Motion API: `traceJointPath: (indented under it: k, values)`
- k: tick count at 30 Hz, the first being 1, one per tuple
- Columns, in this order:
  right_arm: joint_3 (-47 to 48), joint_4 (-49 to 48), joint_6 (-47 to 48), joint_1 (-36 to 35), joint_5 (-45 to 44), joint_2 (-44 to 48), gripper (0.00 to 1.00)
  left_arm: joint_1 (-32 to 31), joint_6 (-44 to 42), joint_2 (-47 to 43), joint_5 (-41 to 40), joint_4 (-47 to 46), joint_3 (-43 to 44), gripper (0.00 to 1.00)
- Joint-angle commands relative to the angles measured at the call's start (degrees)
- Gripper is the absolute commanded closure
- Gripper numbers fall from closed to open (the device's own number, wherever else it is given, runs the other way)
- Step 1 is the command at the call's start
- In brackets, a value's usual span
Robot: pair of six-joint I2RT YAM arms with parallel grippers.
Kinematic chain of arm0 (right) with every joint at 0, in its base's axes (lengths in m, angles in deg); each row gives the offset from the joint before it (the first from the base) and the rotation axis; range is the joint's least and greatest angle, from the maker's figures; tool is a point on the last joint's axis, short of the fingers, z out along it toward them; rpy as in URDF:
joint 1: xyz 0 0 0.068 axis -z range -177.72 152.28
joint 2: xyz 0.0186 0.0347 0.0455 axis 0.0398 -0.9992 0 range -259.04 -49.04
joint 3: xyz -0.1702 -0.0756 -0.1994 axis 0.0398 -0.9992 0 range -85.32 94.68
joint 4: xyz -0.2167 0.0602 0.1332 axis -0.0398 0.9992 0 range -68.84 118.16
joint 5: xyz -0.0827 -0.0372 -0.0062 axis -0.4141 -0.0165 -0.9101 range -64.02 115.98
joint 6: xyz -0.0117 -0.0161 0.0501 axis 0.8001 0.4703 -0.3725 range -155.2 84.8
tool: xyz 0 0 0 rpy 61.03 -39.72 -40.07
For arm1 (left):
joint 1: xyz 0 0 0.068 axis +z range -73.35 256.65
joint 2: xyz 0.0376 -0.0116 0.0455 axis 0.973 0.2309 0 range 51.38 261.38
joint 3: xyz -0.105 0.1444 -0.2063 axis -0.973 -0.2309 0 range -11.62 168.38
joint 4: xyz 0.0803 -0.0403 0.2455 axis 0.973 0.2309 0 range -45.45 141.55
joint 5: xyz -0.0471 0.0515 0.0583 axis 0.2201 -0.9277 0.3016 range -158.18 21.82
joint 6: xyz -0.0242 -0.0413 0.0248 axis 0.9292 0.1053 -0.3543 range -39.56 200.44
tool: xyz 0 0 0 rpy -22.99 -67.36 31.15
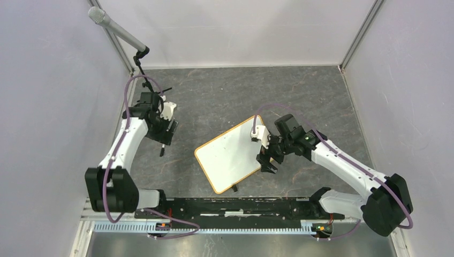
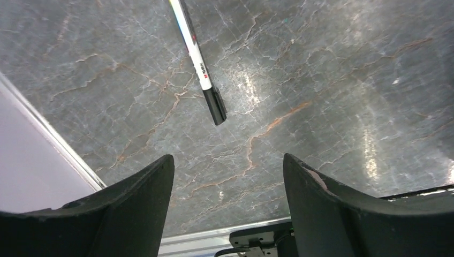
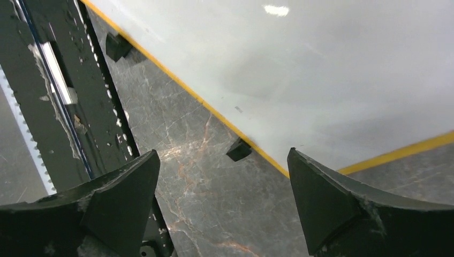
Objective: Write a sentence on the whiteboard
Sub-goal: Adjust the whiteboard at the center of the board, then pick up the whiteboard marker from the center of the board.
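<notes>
The small white rectangular whiteboard with a tan wooden frame [image 1: 233, 155] lies flat and skewed at the centre of the grey marbled table [image 1: 225, 96]. Whether it bears writing is hard to tell. The right gripper [image 3: 223, 155] hangs released over its 3 o'clock edge. At the board's 9 o'clock the left gripper [image 2: 227, 160] gapes, grasping nothing, with a black-capped white marker pen [image 2: 199, 64] lying at its 6 o'clock.
</notes>
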Motion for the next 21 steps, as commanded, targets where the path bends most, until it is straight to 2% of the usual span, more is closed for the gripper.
traceJointPath:
  k: [1,6,9,13,21]
  values:
    - [6.71,1.69,2.96,2.41,3.11,1.86,0.05,1.03,-3.07,5.58,-1.28,-5.21,-1.62,0.22]
    - [10.66,2.47,2.50,6.52,6.97,1.53,0.05,1.41,-1.96,11.38,-2.16,-12.37,-1.83,0.28]
    - [12.22,2.43,1.45,8.83,8.80,1.70,0.05,4.20,-2.29,16.40,-1.83,-14.71,-1.19,0.33]
    - [13.82,2.47,0.55,9.91,9.87,1.88,0.04,7.31,-2.40,22.31,0.68,-15.40,0.70,0.44]
    - [17.17,2.21,-0.28,10.68,9.70,0.14,0.03,7.56,-3.92,27.03,0.11,-20.63,-2.12,0.59]
